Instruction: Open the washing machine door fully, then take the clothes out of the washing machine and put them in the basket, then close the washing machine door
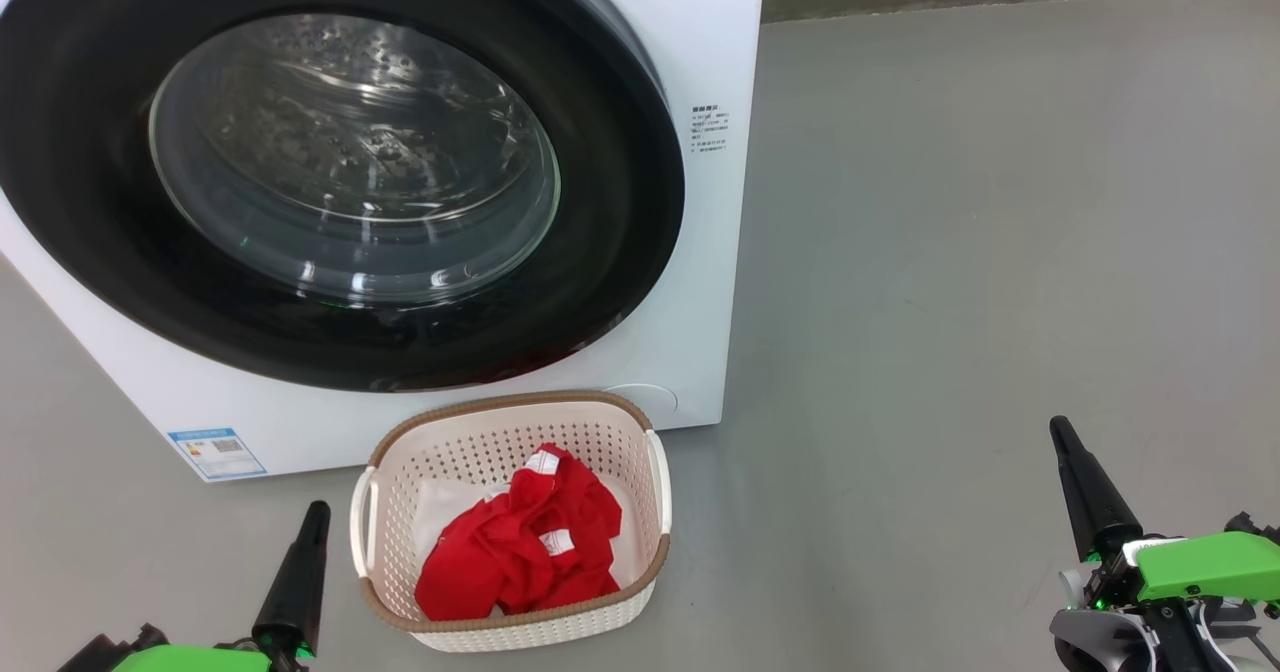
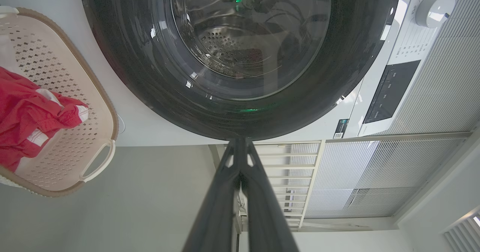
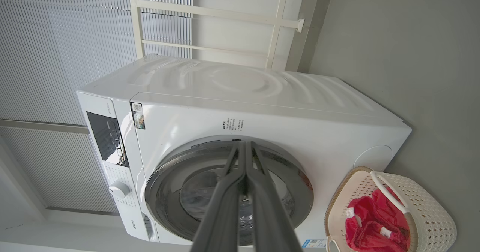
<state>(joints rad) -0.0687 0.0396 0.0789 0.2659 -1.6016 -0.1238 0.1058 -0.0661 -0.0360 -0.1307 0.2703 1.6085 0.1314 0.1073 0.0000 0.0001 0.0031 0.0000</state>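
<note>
Washing machine door (image 1: 330, 167) sits shut, flush on the white washing machine (image 1: 700, 42). Red clothes (image 1: 530, 552) heaped in the basket (image 1: 505, 407), which stands on the grey floor (image 1: 950, 252) just in front of the machine, below the door. My left end effector (image 1: 318, 508) sits just beside the basket, my right end effector (image 1: 1058, 430) well apart. Both clenched, empty. Slatted wall (image 3: 56, 38) behind.

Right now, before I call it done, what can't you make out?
- Head view: the washing machine door is cut off by the left and top edges; latching unclear.
- Left wrist view: reflections blur the drum; leftover fabric unclear.
- Head view: the clothes hide the basket floor.
- Head view: small print is too small to read.
</note>
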